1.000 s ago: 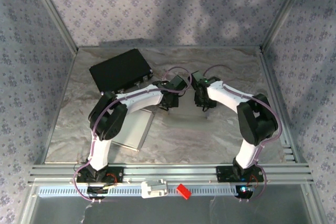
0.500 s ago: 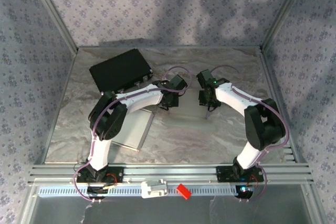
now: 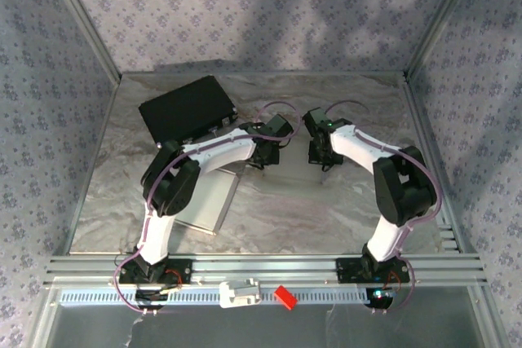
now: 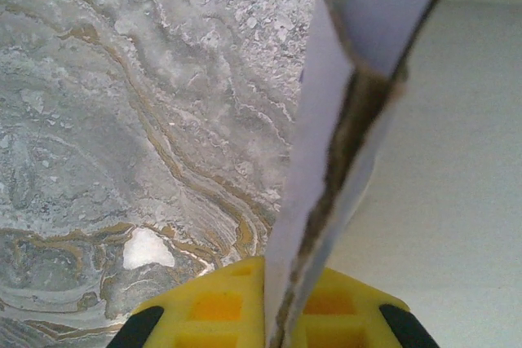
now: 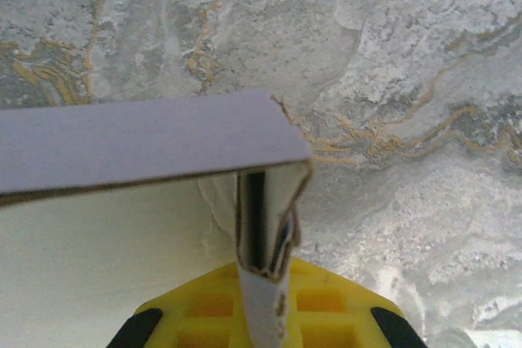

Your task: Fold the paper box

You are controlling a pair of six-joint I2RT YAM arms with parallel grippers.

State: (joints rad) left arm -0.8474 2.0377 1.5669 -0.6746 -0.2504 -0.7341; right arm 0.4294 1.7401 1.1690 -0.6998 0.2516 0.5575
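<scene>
Table point(image 3: 326, 209): paper box point(image 3: 208, 201) sits left of centre, partly under the left arm. Left gripper point(image 4: 277, 315) clenched on 1 upright flap point(image 4: 326, 136); right gripper point(image 5: 261, 307) clenched on a doubled flap point(image 5: 265, 201). Step, likely: raising walls. Next move calls for both arms bringing the flaps inward together, gently.

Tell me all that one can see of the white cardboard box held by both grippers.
The white cardboard box is thin board, pale grey-white on one face, cream on the other, with brown edges. It is partly folded: in the right wrist view a panel runs across and a doubled flap turns down at its corner, pinched in the jaws of the right gripper. The left gripper pinches another wall edge-on. The marbled grey table lies beneath.
</scene>
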